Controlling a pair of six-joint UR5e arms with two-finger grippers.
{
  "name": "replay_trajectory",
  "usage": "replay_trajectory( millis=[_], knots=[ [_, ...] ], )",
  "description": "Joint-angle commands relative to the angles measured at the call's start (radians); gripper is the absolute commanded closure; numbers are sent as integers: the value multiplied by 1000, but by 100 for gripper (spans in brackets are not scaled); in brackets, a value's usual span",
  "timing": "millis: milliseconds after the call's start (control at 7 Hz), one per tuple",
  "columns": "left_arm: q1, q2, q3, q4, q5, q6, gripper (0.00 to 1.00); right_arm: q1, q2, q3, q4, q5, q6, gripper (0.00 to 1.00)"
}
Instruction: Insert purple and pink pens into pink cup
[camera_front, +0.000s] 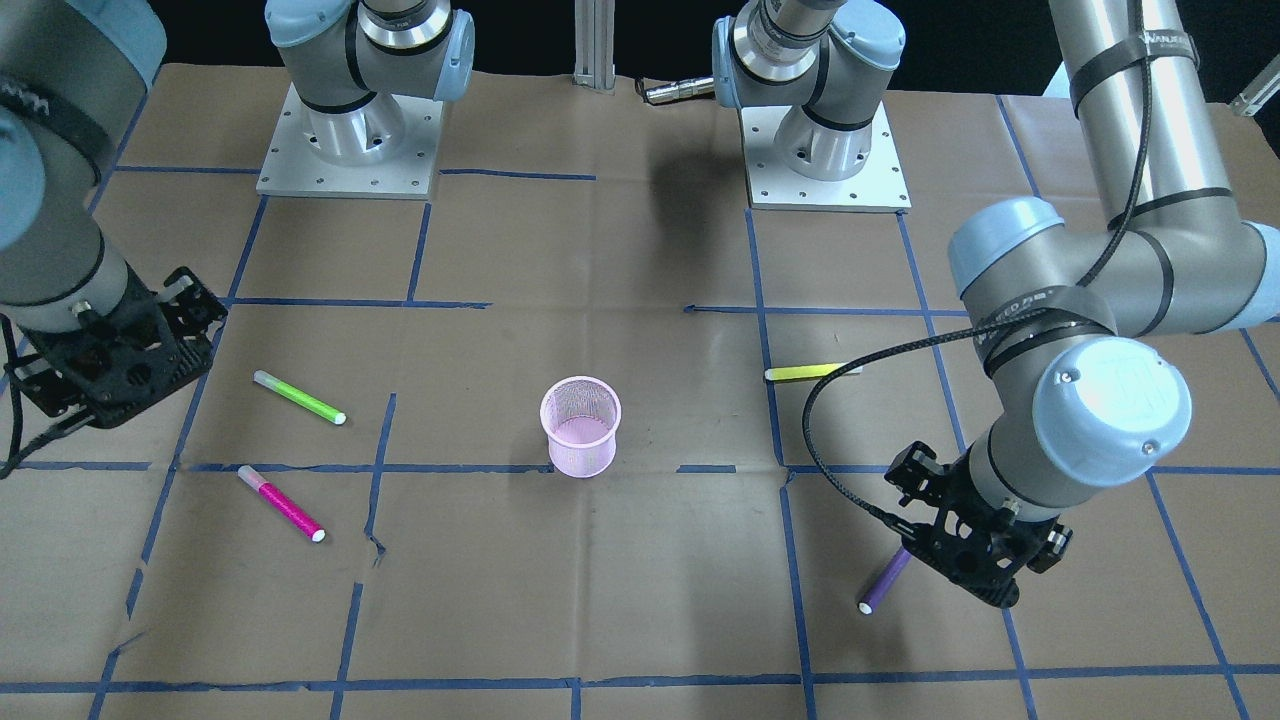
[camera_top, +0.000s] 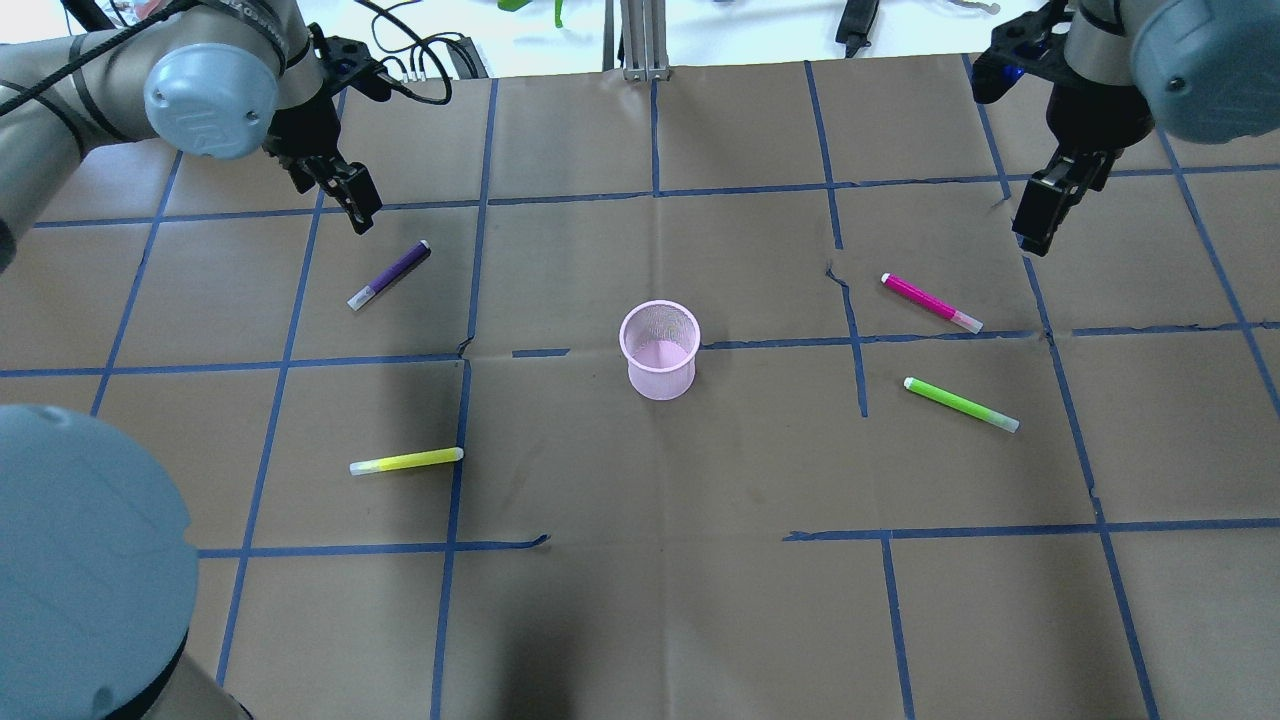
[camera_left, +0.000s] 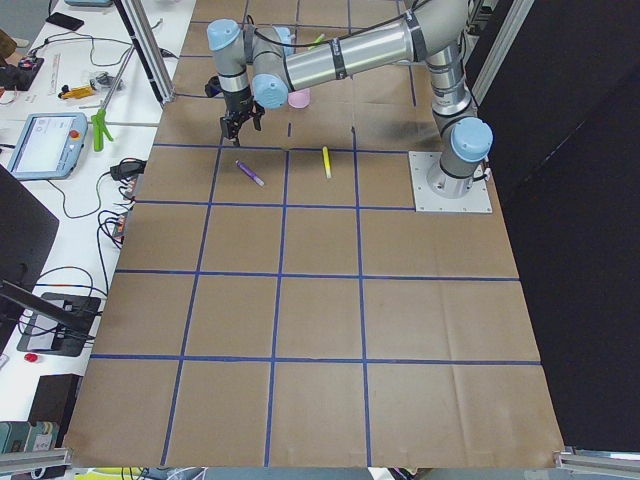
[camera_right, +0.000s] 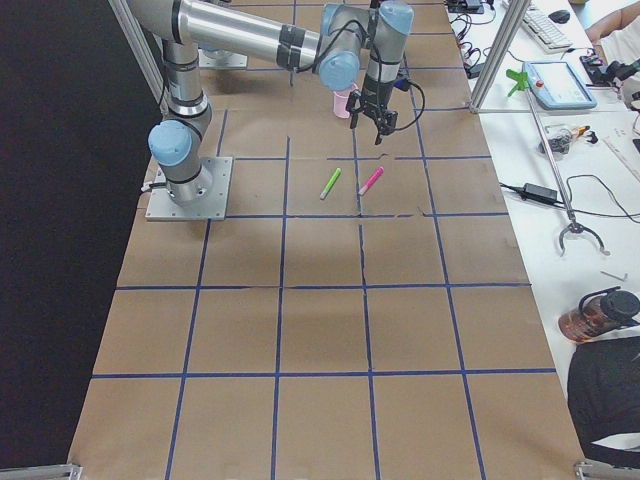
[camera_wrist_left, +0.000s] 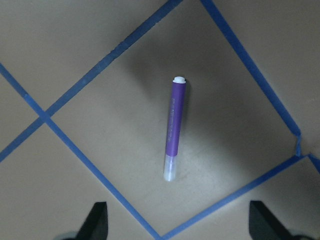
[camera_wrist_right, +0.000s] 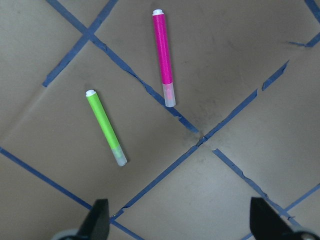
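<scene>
Nearly over purple pen (camera_wrist_left: 173, 127) — left end effector (camera_wrist_left: 180, 222), spread.

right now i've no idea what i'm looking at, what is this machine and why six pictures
This is a two-armed robot at a table. Six cameras catch one moment: one overhead, one facing the robot, one at each table end, one on each wrist. Four pens lie there: purple pen, pink pen, green pen, yellow pen. A pink cup stands between them. The left gripper hovers near the purple pen, the right gripper near the pink pen. Both are open, holding nothing.
</scene>
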Motion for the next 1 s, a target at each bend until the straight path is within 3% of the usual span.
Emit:
replay_trajectory(
  millis=[0, 286, 857],
  knots=[
    [-16, -90, 36, 47, 4, 71, 2, 32, 137, -28, -50, -68, 5, 0],
    [-19, -133, 19, 104, 5, 106, 2, 99, 231, -33, -143, -129, 5, 0],
    [-10, -188, 28, 118, 10, 116, 2, 115, 378, -68, -245, -129, 5, 0]
  ],
)
